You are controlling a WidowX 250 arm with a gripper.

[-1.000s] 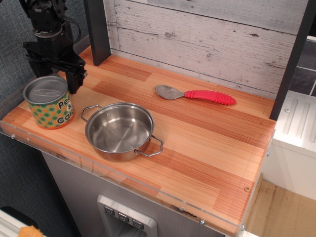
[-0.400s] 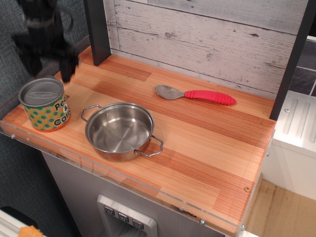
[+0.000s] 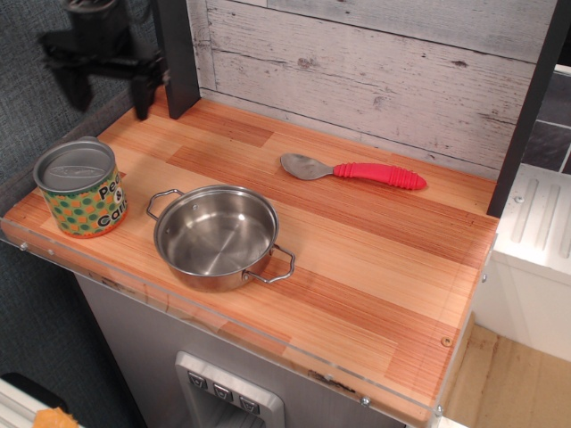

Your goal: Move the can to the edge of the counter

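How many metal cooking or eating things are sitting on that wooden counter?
3. A can stands at the counter's left edge, a two-handled steel pot sits just right of it, and a red-handled spoon lies farther back near the wall. Nothing seems hidden.

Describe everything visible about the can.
The can is a short tin cylinder with a grey metal lid, closed, and an orange-yellow label with green dots and black lettering. It stands upright at the left end of the counter, near the edge, left of the pot and apart from it. Nothing grips it.
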